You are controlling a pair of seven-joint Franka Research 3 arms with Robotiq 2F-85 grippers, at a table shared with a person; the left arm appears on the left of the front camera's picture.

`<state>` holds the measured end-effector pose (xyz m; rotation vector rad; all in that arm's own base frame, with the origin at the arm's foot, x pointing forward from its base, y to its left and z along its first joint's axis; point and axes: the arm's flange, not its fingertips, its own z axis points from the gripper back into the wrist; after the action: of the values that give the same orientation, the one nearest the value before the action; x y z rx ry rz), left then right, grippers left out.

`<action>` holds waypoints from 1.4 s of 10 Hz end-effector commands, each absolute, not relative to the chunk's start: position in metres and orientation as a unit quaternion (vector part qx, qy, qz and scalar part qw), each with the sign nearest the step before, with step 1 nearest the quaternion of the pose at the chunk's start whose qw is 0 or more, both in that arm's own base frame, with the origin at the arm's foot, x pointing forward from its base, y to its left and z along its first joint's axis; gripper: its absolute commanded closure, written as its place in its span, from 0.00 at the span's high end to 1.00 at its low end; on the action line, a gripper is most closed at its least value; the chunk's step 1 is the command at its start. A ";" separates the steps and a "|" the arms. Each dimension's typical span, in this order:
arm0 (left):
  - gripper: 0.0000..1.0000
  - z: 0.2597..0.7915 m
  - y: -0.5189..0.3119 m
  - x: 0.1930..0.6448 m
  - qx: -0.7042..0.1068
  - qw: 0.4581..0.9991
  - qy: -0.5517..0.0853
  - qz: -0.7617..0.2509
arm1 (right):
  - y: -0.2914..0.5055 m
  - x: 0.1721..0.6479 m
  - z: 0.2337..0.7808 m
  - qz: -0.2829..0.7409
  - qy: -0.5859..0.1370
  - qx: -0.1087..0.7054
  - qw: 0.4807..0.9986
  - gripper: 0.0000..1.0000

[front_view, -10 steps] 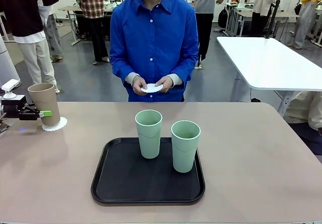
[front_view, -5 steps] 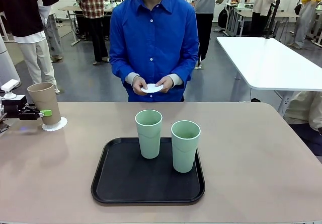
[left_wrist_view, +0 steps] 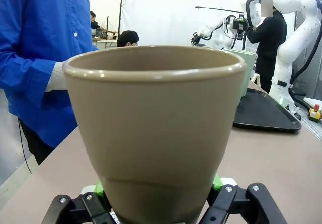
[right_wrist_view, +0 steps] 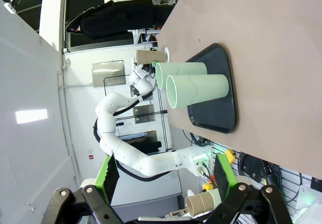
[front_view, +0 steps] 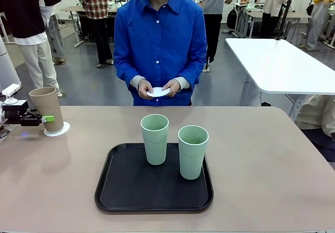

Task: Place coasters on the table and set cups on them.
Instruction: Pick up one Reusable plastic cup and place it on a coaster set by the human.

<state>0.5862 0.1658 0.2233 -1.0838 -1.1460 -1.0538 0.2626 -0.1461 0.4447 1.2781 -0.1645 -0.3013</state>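
Observation:
At the table's (front_view: 272, 154) far left a tan cup (front_view: 47, 107) stands upright with its base on a white lacy coaster (front_view: 57, 130). My left gripper (front_view: 42, 119) is shut on the tan cup, low on its wall. In the left wrist view the tan cup (left_wrist_view: 156, 128) stands between the green pads (left_wrist_view: 217, 182). Two mint cups (front_view: 155, 139) (front_view: 192, 152) stand on the black tray (front_view: 125, 191). The person holds another coaster (front_view: 158, 91) in both hands at the far edge. My right gripper (right_wrist_view: 166, 178) is open off the table, looking at the mint cups (right_wrist_view: 198, 83) from afar.
The black tray sits in the middle near the front edge. A white glossy table (front_view: 282, 65) stands at the back right. Bare tabletop lies to the right of the tray and between the tray and the tan cup.
The tan cup has stayed still at its coaster in the left gripper's hold. The person's hands and the mint cups have stayed put.

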 end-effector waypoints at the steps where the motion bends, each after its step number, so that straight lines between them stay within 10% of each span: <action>1: 0.82 0.224 0.166 0.583 -0.480 0.565 -0.485 -0.464 | -0.145 0.263 0.446 -0.138 -0.081 0.601 0.783 1.00; 14: 0.82 0.217 0.156 0.586 -0.464 0.528 -0.492 -0.513 | -0.145 0.263 0.446 -0.138 -0.081 0.601 0.783 1.00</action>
<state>0.5852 0.1540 0.2144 -1.1227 -1.1802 -1.1867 0.2626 -0.1461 0.4447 1.2781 -0.1645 -0.3013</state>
